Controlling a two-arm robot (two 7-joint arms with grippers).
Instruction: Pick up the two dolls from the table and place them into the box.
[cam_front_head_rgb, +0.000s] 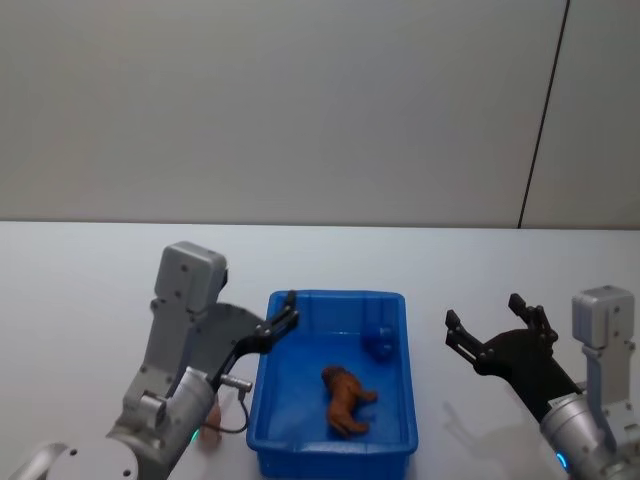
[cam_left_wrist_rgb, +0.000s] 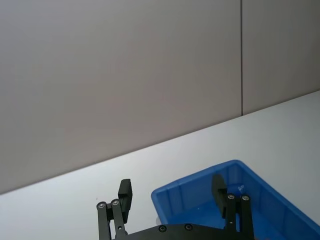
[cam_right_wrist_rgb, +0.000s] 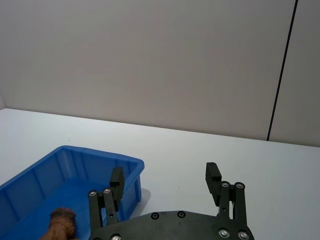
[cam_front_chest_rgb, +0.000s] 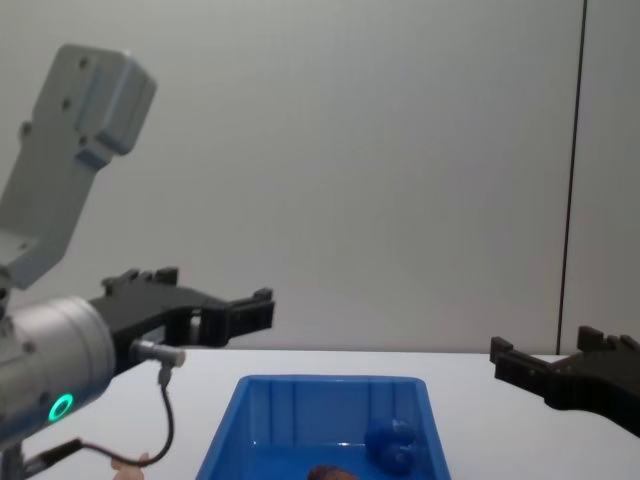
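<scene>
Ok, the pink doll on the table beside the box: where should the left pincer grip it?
Probably across its body, straight down with the open left pincer. The pink doll sits close beside the box's left wall, mostly hidden under the left arm, so side approaches look blocked; its pose is unclear.

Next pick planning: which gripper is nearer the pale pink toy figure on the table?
Left. Left gripper: at blue plastic bin's left rim, pink figure under its arm. Right gripper: across the bin.
</scene>
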